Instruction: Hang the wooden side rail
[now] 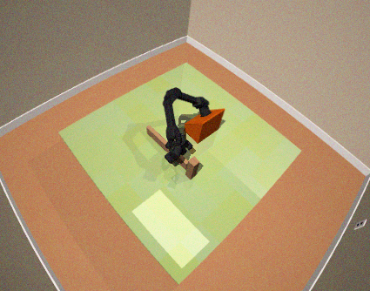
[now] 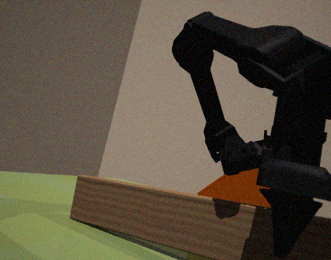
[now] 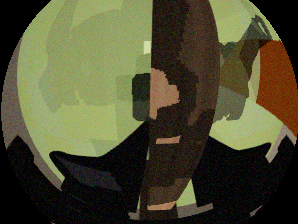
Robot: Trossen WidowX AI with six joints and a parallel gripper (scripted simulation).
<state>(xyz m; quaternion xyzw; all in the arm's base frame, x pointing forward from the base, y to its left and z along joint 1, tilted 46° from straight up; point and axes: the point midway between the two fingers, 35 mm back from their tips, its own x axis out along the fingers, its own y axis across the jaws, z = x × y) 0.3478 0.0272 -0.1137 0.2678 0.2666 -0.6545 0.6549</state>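
The wooden side rail (image 1: 156, 135) (image 2: 156, 210) (image 3: 202, 70) is a long brown bar. It runs from upper left to the headboard post (image 1: 192, 168), a short wooden block, in the top view. My gripper (image 1: 178, 158) (image 2: 282, 247) (image 3: 165, 125) is shut on the rail near its post-side end, with one finger on each side. The rail's end lies close to the post; whether they touch cannot be told. The far end is low at the table, with a dark shadow line under the rail in the exterior view. The hooks, slot and pins cannot be made out.
An orange slanted block (image 1: 205, 127) (image 2: 237, 188) (image 3: 277, 85) stands beside the rail, under the arm's base end. The green patterned table top (image 1: 122, 170) carries a pale bright rectangle (image 1: 170, 226) in front of the post. The arm's shadow falls across the table.
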